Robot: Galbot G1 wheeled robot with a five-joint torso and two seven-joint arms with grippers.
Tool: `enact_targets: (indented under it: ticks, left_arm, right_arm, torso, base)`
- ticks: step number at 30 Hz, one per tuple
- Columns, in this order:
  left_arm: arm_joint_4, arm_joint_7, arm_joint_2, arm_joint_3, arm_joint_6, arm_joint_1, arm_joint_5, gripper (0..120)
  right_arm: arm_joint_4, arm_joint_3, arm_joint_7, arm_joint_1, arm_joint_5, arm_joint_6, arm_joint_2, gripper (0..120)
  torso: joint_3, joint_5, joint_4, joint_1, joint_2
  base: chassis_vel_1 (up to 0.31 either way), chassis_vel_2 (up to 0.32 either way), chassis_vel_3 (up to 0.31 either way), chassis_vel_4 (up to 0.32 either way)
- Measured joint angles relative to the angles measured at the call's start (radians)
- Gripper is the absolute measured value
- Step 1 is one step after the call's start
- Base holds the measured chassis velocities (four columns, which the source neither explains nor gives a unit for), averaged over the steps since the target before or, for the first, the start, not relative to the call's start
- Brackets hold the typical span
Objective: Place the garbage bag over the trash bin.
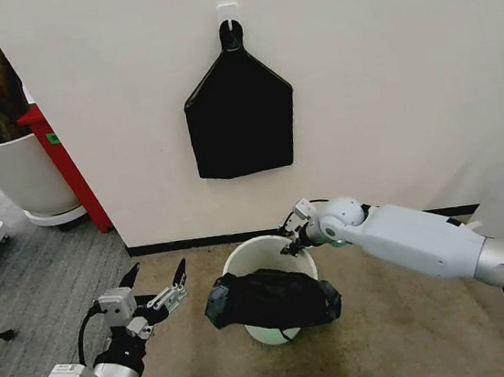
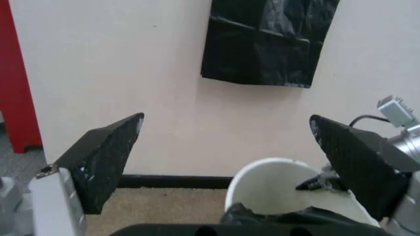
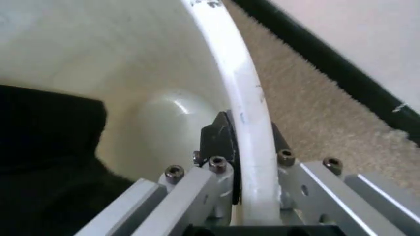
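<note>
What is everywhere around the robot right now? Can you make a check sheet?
Surface: tan carpet under the bin; grey floor to the robot's left.
Trash bin: the cream-white trash bin stands upright by the wall.
Garbage bag: the black garbage bag is bunched over the bin's near rim, not spread round it.
Clutter: nothing seen on the carpet.
Right gripper: the right gripper is shut on the bin's far rim, one finger inside, one outside.
Left gripper: the left gripper is open, holding nothing, left of the bin.
Cables: a black cable loops by the left arm.
Surroundings: a flat black bundle hangs on a wall hook; a plant pot and a red panel stand left.
</note>
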Motion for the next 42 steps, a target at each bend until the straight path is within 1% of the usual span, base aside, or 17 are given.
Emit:
enact_targets:
  ticks: [3,4,5,6,7,8,9,11,13,14,18,20,23,27,31,37,42]
  left_arm:
    - [0.0,-0.001,0.003,0.004,0.0,-0.006,-0.002,100]
    - [0.0,-0.001,0.003,0.004,0.0,-0.006,-0.002,100]
    - [0.002,-0.001,0.004,0.006,-0.002,-0.009,-0.002,100]
    - [0.006,-0.002,0.004,0.01,-0.006,-0.013,-0.004,100]
    - [0.01,-0.002,0.004,0.013,-0.01,-0.015,-0.005,100]
    - [0.015,-0.003,0.004,0.019,-0.017,-0.02,-0.005,100]
    - [0.019,-0.003,0.004,0.024,-0.02,-0.023,-0.006,100]
    - [0.023,-0.003,0.004,0.028,-0.022,-0.028,-0.007,100]
    - [0.024,-0.003,0.005,0.028,-0.023,-0.03,-0.007,100]
    - [0.026,-0.003,0.006,0.029,-0.023,-0.033,-0.009,100]
    - [0.036,-0.005,0.009,0.029,-0.029,-0.043,-0.011,100]
    - [0.038,-0.005,0.01,0.03,-0.03,-0.045,-0.011,100]
    - [0.043,-0.006,0.014,0.036,-0.031,-0.051,-0.013,100]
    - [0.051,-0.007,0.015,0.044,-0.033,-0.054,-0.012,100]
    - [0.058,-0.012,0.014,0.046,-0.034,-0.056,-0.011,100]
    - [0.071,-0.014,0.011,0.047,-0.042,-0.052,-0.004,100]
    - [0.075,-0.014,0.004,0.05,-0.045,-0.048,0.01,100]
  right_arm:
    - [0.081,0.063,0.166,-0.034,0.126,0.0,-0.028,0]
    - [0.081,0.063,0.166,-0.034,0.126,0.0,-0.028,0]
    - [0.106,0.093,0.243,-0.052,0.179,0.0,-0.029,0]
    - [0.143,0.147,0.385,-0.085,0.281,0.0,-0.025,0]
    - [0.156,0.169,0.443,-0.098,0.324,0.0,-0.02,0]
    - [0.192,0.236,0.61,-0.135,0.444,0.002,-0.003,0]
    - [0.218,0.285,0.727,-0.164,0.523,0.003,0.012,0]
    - [0.262,0.365,0.901,-0.219,0.642,0.015,0.038,0]
    - [0.279,0.384,0.947,-0.235,0.67,0.027,0.044,0]
    - [0.317,0.416,1.046,-0.272,0.709,0.073,0.053,0]
    - [0.401,0.49,1.27,-0.357,0.774,0.239,0.085,0]
    - [0.411,0.503,1.302,-0.369,0.783,0.265,0.094,0]
    - [0.447,0.558,1.416,-0.418,0.791,0.376,0.125,0]
    - [0.473,0.591,1.467,-0.451,0.776,0.448,0.139,0]
    - [0.485,0.601,1.458,-0.501,0.705,0.463,0.146,0]
    - [0.462,0.643,1.368,-0.624,0.538,0.461,0.185,0]
    - [0.435,0.658,1.346,-0.67,0.487,0.459,0.205,0]
  torso:
    - [0.0,-0.0004,-0.0005,0.0,0.0]
    - [0.0,-0.0004,-0.0005,0.0,0.0]
    - [0.0,-0.0003,-0.0008,0.0,0.0]
    - [0.0,0.0001,-0.0007,0.0,0.0]
    - [0.0,0.0001,-0.0006,0.0,0.0]
    - [0.0,-0.0003,-0.0002,0.0,0.0]
    - [0.0,-0.0004,0.0,0.0,0.0]
    - [0.0,-0.0001,0.0,0.0,0.0]
    - [0.0,-0.0001,0.0,0.0,0.0]
    - [0.0,-0.0001,-0.0001,0.0,0.0]
    - [0.0,-0.0002,-0.0005,0.0,0.0]
    - [0.0,-0.0002,-0.0004,0.0,0.0]
    - [0.0,-0.0003,-0.0002,0.0,0.0]
    - [0.0,-0.0002,-0.0003,0.0,0.0]
    - [0.0,-0.0003,-0.0001,0.0,0.0]
    - [0.0,-0.0002,-0.0003,0.0,0.0]
    - [0.0,-0.0002,-0.0003,0.0,0.0]
  base:
    - [0.0,0.0,0.0,0.0]
    - [0.0,0.0,0.0,0.0]
    - [0.0,0.0,0.0,0.0]
    - [0.0,0.0,0.0,0.0]
    - [0.0,0.0,0.0,0.0]
    - [0.0,0.0,0.0,0.0]
    - [0.0,0.0,0.0,0.0]
    - [0.0,0.0,0.0,0.0]
    - [0.0,0.0,0.0,0.0]
    - [0.0,0.0,0.0,0.0]
    - [0.0,0.0,0.0,0.0]
    - [0.0,0.0,0.0,0.0]
    - [0.0,0.0,0.0,0.0]
    - [0.0,0.0,0.0,0.0]
    - [0.0,0.0,0.0,0.0]
    - [0.0,0.0,0.0,0.0]
    - [0.0,0.0,0.0,0.0]
